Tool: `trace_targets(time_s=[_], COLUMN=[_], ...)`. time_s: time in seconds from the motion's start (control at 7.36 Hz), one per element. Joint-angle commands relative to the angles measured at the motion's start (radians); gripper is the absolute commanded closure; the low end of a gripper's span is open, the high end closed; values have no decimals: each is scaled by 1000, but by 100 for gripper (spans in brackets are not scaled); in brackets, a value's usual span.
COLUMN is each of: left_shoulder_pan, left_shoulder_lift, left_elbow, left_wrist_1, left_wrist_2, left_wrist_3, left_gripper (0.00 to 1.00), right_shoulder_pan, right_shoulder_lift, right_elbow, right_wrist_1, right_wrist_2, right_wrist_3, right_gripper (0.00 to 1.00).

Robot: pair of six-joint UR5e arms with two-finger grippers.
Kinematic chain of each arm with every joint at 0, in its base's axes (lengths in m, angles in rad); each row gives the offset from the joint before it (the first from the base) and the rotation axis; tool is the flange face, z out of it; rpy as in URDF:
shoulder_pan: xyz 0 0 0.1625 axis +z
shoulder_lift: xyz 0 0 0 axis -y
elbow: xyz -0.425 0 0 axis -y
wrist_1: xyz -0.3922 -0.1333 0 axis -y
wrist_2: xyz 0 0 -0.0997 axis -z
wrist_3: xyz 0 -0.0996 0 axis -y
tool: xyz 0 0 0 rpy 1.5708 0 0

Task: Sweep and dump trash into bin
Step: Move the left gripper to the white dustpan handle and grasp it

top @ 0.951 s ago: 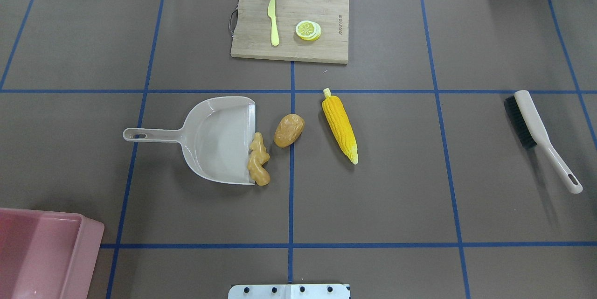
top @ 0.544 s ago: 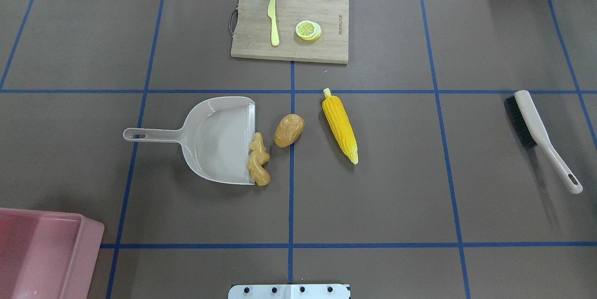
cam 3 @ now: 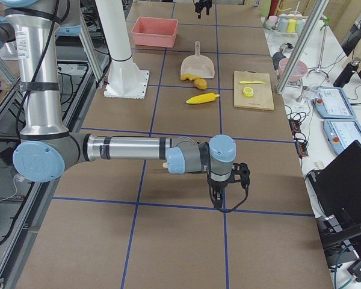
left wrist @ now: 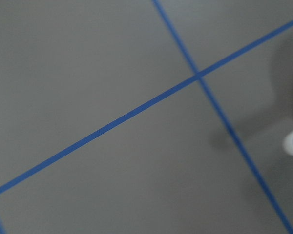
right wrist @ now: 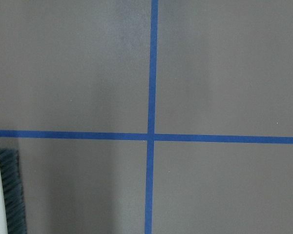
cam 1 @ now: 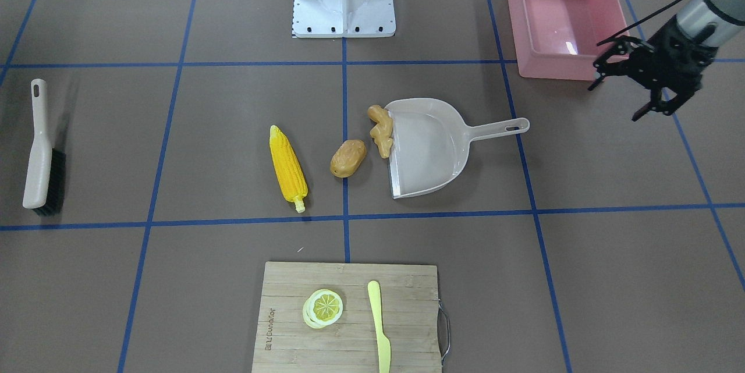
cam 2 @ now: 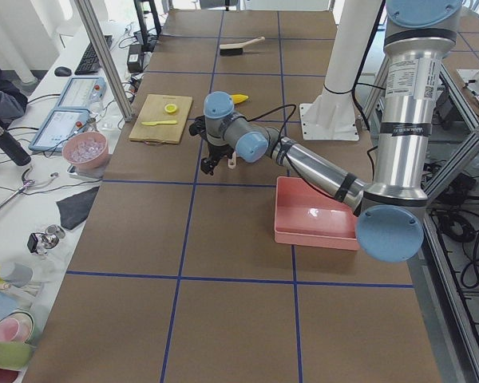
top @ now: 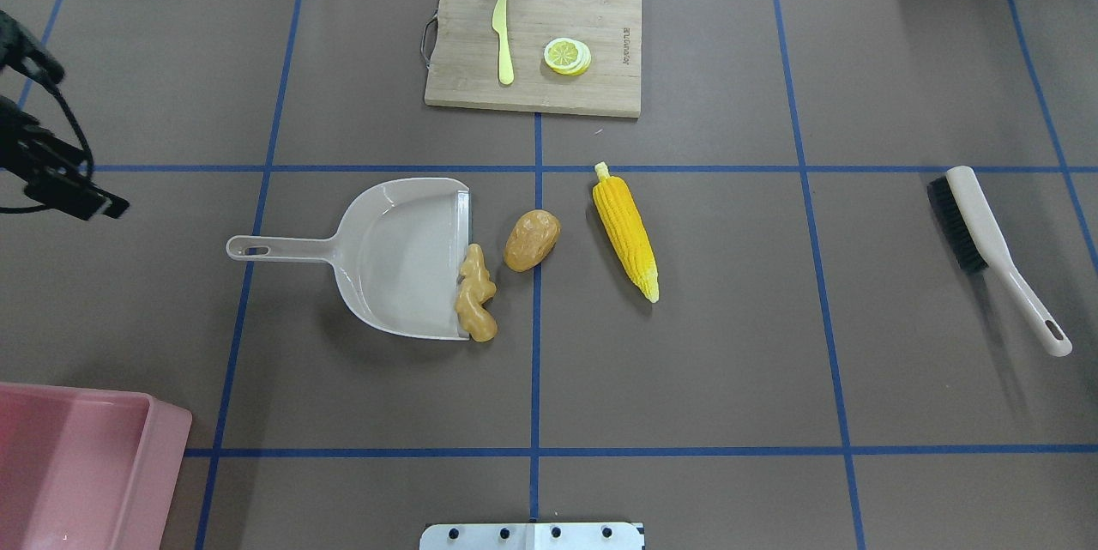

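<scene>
The yellow corn cob [top: 626, 228] lies right of centre. The brown-orange potato [top: 531, 239] lies beside it. The tan ginger root [top: 474, 293] rests against the open lip of the beige dustpan [top: 403, 258]. The pink bin [top: 163, 438] stands at the near left corner and is empty in the front view [cam 1: 559, 67]. My left gripper [cam 1: 614, 103] is open and empty, above the table left of the dustpan handle and just beyond the bin. My right gripper [cam 3: 219, 195] shows only in the exterior right view, far from the trash; it is open and empty.
A beige hand brush [top: 986, 250] with black bristles lies at the far right; its bristles show in the right wrist view [right wrist: 7, 195]. A wooden cutting board [top: 463, 78] at the back holds a pale yellow knife [top: 503, 39] and a lemon slice [top: 567, 56].
My left gripper has come into the overhead view at the left edge, where no arm showed before. The trash, dustpan, brush and bin have not moved.
</scene>
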Motion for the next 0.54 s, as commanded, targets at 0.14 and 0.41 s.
trace_targets(time_s=[0.14, 0.41], left_shoulder_pan=[129, 126], left_shoulder_lift=[-21, -21], left_elbow=[34, 83], left_wrist_1=[-171, -206], left_wrist_2=[35, 163], left_wrist_3=[113, 511], left_gripper=[1, 1], right_shoulder_pan=[1, -1], right_shoulder_lift=[7, 7], right_elbow=[12, 15], right_wrist_1=[-1, -1], right_wrist_2=[1, 3], right_wrist_3=[3, 31], right_gripper=[0, 0])
